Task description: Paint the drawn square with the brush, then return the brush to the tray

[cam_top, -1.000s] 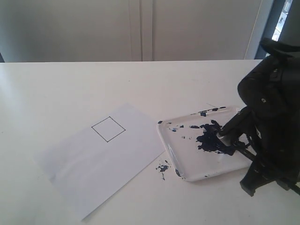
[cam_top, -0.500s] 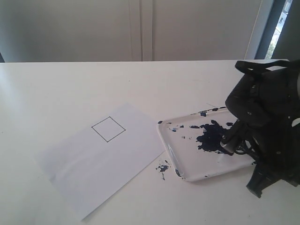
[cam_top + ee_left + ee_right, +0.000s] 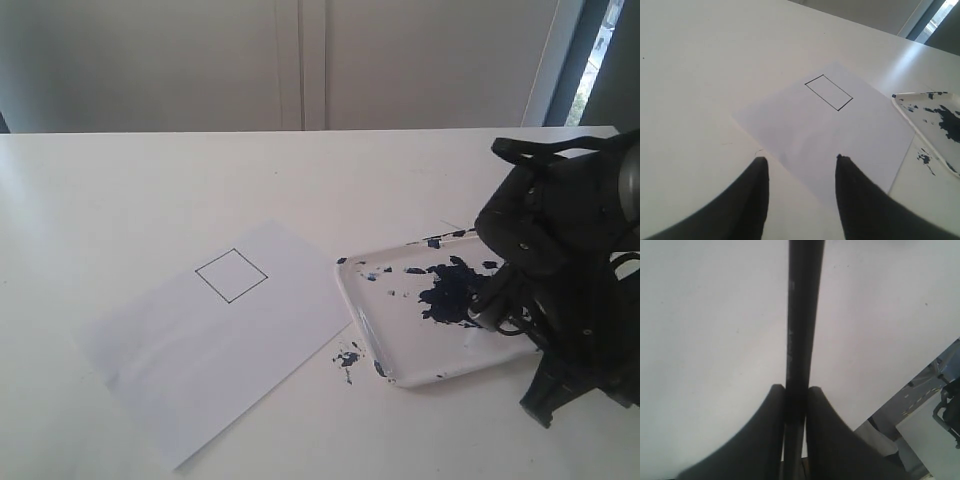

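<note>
The drawn square [image 3: 231,275] is a thin black outline, and its inside is the same plain white as the paper sheet [image 3: 180,350] around it. The tray [image 3: 362,315] is glossy white, with a dark blue-black paint puddle [image 3: 452,295] just beside the right gripper [image 3: 795,388] and smaller dark specks scattered towards the rim. A few dark blue paint spots [image 3: 347,357] mark the white table [image 3: 130,190]. The brush [image 3: 801,315] has a black handle with faint pale marks. Both the right gripper and the left gripper [image 3: 801,158] are black.

White table [image 3: 150,180]; pale panelled wall [image 3: 300,60] behind (vertical seams); dark-framed window [image 3: 600,50] far right, daylight entering.
</note>
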Controlling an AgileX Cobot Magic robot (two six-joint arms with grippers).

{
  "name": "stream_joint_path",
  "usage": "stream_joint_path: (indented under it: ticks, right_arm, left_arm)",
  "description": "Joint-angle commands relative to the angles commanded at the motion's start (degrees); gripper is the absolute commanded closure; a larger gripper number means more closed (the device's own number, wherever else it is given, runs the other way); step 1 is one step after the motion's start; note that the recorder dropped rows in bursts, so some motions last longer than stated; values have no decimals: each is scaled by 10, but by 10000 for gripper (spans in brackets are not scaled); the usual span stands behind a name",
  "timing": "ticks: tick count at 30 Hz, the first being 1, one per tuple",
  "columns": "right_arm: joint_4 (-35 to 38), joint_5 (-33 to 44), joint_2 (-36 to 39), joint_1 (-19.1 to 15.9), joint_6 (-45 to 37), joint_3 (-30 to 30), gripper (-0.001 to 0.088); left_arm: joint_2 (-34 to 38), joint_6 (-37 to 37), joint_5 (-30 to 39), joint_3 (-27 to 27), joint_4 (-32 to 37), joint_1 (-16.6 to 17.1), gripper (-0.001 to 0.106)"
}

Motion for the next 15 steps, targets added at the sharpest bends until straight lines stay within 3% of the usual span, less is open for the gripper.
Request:
stream_joint_path:
  ticks: [6, 11, 15]
  right_arm:
    - [-20, 0, 0, 0, -3, 0, 868]
    - [-102, 0, 0, 0, 81, 0, 868]
    - [-93, 0, -4, 2, 83, -9, 868]
  left_arm:
    - [0, -4, 2, 0, 0, 0, 574]
    - [0, -6, -9, 0, 0, 0, 574]
    - [0, -41, -10, 0, -4, 0, 574]
